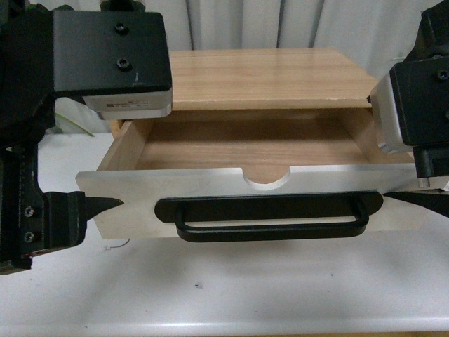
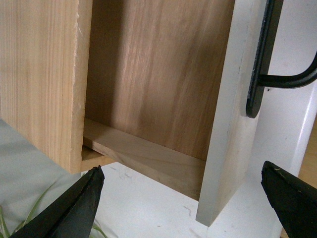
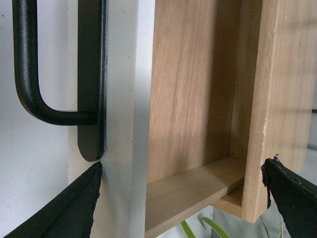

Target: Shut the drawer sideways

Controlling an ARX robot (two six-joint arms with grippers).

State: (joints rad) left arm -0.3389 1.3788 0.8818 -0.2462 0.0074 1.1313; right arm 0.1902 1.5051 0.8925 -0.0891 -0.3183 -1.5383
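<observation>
The drawer [image 1: 231,193] stands pulled out of a light wood cabinet [image 1: 273,74]. It has a white front panel, a long black bar handle [image 1: 270,217] and a semicircular notch in its top edge. My left gripper [image 1: 105,200] is open at the panel's left end, with one fingertip [image 1: 112,205] in front of the panel's front face. In the left wrist view, its open fingers [image 2: 74,208] straddle the panel's end [image 2: 223,148]. My right gripper [image 1: 410,189] is open at the panel's right end. In the right wrist view, its fingers [image 3: 74,208] straddle the panel [image 3: 126,148] and the drawer's wood side [image 3: 193,193].
The cabinet stands on a white table [image 1: 224,288] with a pale curtain behind it. Green plant leaves show below the drawer's ends in the left wrist view [image 2: 29,208] and the right wrist view [image 3: 198,225]. The front edge of the table is near the camera.
</observation>
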